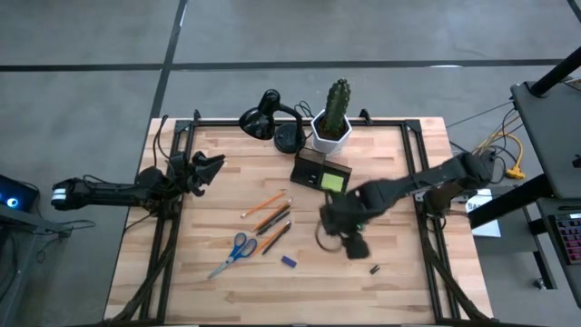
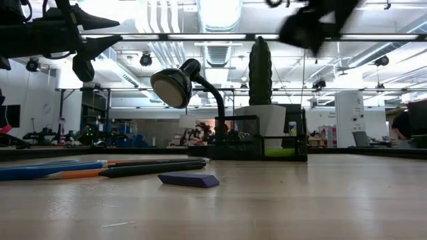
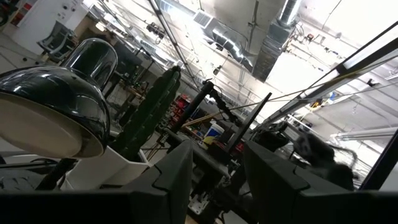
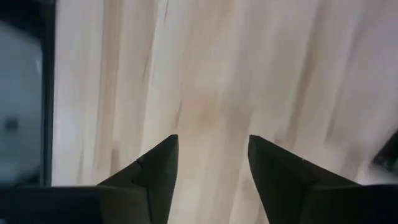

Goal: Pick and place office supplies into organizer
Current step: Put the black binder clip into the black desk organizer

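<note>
right end effector (image 1: pixel 334 218): arm stretched low across bench (image 1: pixel 399 272), fingers parted, empty, just below organizer (image 1: pixel 320 173). left end effector (image 1: pixel 207 169): parted, empty, raised at bench's left edge. pencils (image 1: pixel 270 216), scissors (image 1: pixel 234 252) lie mid-bench.

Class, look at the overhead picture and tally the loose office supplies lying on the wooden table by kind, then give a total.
Pencils or pens: 5
Scissors: 1
Small blue block: 1
Tiny dark bit: 1
Total: 8
The lime-green pad already sits in the organizer, so it is not counted.
</note>
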Controlling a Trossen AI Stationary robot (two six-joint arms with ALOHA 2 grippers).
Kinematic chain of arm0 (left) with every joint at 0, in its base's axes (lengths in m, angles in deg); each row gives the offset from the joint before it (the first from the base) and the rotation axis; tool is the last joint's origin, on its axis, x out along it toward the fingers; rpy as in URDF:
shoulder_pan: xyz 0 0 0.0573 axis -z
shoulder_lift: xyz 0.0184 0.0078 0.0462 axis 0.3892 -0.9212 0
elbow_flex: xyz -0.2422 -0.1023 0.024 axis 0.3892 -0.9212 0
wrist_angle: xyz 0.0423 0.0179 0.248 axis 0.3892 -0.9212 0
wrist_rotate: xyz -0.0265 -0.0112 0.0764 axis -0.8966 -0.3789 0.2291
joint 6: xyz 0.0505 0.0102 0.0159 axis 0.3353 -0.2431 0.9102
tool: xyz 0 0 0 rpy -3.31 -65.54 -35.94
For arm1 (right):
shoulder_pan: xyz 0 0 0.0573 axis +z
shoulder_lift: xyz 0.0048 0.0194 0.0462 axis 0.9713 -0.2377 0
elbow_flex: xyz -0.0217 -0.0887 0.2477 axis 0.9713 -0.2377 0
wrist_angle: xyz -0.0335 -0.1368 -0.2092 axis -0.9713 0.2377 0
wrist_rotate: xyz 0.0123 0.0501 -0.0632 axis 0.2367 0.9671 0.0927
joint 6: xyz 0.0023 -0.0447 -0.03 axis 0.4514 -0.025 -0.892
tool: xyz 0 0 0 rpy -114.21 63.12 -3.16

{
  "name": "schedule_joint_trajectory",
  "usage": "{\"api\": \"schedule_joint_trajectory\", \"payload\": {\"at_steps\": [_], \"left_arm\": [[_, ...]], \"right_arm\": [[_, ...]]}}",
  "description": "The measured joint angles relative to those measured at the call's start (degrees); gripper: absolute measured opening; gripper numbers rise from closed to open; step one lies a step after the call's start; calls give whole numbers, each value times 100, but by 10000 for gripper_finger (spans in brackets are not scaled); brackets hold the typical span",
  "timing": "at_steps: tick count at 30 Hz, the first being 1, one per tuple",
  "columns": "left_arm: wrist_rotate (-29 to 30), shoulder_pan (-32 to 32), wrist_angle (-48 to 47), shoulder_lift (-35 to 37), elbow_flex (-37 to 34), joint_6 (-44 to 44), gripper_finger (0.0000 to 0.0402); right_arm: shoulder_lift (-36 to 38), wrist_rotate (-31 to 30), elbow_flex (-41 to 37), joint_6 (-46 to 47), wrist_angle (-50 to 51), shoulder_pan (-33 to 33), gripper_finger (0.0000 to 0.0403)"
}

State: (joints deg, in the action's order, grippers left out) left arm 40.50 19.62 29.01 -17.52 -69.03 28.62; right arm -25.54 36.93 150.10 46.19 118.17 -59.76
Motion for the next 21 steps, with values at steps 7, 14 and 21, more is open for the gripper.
{"api": "schedule_joint_trajectory", "payload": {"at_steps": [7,14,21], "left_arm": [[0,0,0,0,0,0,128],[0,0,0,0,1,0,128],[0,0,-1,0,0,0,128]], "right_arm": [[0,19,-186,397,977,985,196],[-1,40,-404,759,526,1732,195],[-2,1,-780,815,-195,2031,193]]}}
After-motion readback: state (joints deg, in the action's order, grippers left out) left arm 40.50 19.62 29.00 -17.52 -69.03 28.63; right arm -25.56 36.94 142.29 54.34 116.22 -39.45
